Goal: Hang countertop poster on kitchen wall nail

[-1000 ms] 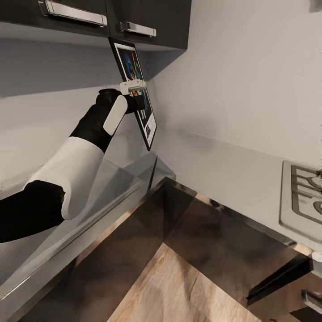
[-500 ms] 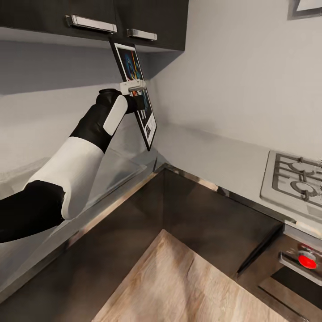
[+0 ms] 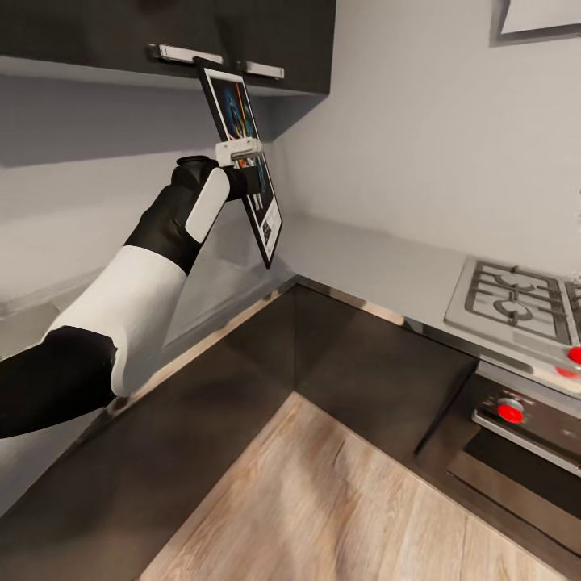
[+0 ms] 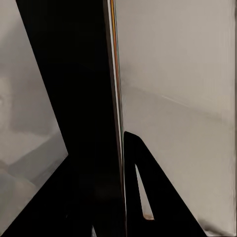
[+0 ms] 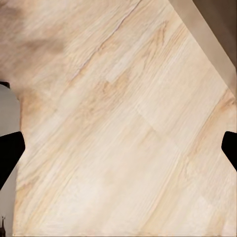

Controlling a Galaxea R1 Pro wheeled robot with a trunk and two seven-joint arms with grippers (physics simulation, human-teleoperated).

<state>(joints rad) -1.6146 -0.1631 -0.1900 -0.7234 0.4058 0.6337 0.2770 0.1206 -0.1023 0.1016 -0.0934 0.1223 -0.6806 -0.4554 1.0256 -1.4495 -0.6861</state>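
head view: the left gripper (image 3: 246, 165) clamps the flat black-framed star wars poster (image 3: 246, 161) mid-edge, raised near the dark wall cabinets (image 3: 266, 40) above the grey countertop (image 3: 371, 266). left wrist view: the poster (image 4: 106, 123) sits edge-on between the fingers; it looks thin, stiff and light. right wrist view: the jaws stand wide over the pale wooden floor (image 5: 118, 123).

The left end effector (image 3: 248, 171) gripped the poster (image 3: 246, 153) at its edge, holding it upright and raised in the corner of the kitchen, its top just below the dark wall cabinets (image 3: 266, 32). Below ran the grey worktop (image 3: 379, 270), with the gas hob (image 3: 516, 303) and red knobs (image 3: 510, 411) at right, above a wooden floor (image 3: 339, 500).
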